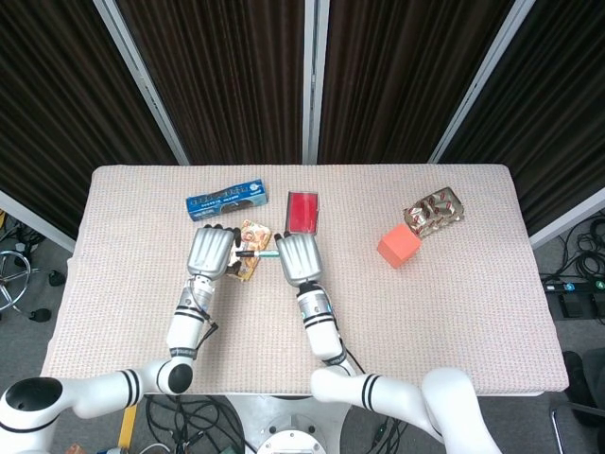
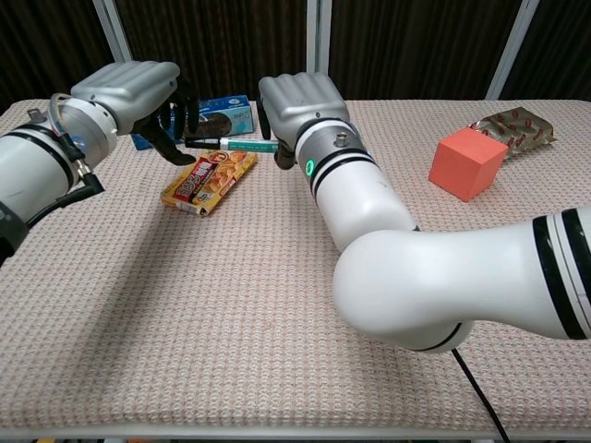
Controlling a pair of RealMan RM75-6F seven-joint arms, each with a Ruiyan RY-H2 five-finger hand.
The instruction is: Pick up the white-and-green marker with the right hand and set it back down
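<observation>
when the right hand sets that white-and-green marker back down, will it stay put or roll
The marker looks like a slim, smooth round barrel, so it could roll. The woven table cover probably damps that. The right hand holds one end only, so it seems stiff and light.

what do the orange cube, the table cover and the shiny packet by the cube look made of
Orange cube: probably foam or matte plastic; flat colour, no glare, soft edges. Table cover: woven or knitted fabric, judging by its ribbed beige texture. Shiny packet: likely foil or metallised plastic wrap; it is crinkled with bright reflections.
</observation>
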